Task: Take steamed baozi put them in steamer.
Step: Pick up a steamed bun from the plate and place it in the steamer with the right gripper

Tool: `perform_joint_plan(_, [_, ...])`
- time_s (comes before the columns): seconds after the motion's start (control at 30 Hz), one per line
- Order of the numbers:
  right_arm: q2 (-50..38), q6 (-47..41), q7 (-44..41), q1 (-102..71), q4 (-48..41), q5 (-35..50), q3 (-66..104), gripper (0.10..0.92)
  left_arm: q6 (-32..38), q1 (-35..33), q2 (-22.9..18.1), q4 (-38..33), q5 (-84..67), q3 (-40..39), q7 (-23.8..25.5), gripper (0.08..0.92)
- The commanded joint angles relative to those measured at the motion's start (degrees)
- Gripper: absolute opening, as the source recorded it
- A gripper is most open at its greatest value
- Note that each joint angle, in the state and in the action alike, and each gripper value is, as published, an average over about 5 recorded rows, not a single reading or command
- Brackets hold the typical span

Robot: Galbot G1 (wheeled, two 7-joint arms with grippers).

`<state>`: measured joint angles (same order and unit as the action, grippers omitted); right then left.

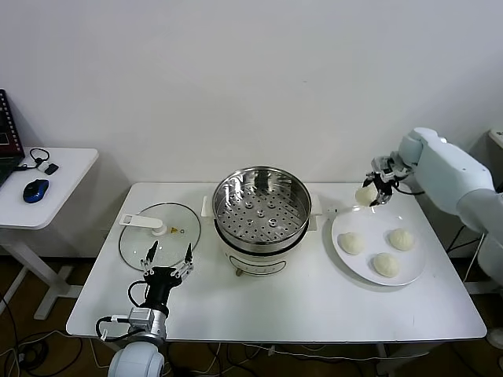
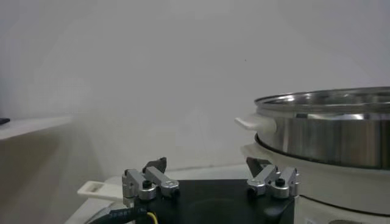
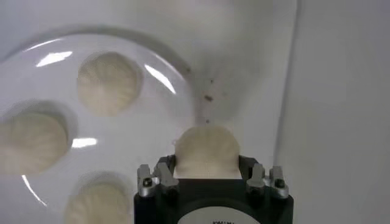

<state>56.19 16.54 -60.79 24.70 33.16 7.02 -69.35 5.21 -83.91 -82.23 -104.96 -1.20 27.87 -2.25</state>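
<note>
I see my right end effector (image 1: 380,186) grasping one baozi (image 1: 365,194) in the air above the far edge of the white plate (image 1: 354,265), where three other baozi (image 1: 385,264) lie. The steamer (image 1: 261,206) stands mid-surface, well apart. My left end effector (image 1: 167,260) rests released beside the glass lid (image 1: 153,232).

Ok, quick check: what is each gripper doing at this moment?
Left gripper: open, empty, parked near the glass lid.
Right gripper: shut on a baozi, lifted above the plate.
</note>
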Motion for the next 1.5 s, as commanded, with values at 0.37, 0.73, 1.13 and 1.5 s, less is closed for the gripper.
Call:
perform_joint_plan(0.37, [2.35, 18.66, 1.53, 28.38, 26.48, 17.42, -30.49, 0.719, -0.18, -0.31, 0.54, -0.53, 0.16, -0.05, -0.02, 0.823])
perform_joint_plan(0.73, [15.61, 33.15, 7.8, 26.08, 19.76, 7.13, -29.09, 0.738, -0.19, -0.08, -0.51, -0.61, 0.28, -0.11, -0.08, 0.823])
perform_joint_plan(1.13, [24.41, 33.46, 12.53, 14.55, 7.9, -7.64, -21.82, 0.74, -0.09, 0.01, -1.14, -0.65, 0.21, 0.1, -0.15, 0.823])
perform_joint_plan(1.5, [27.71, 33.46, 15.2, 5.62, -1.27, -15.62, -18.2, 0.746, -0.04, 0.21, -1.31, -0.21, -0.26, 0.67, -0.19, 0.823])
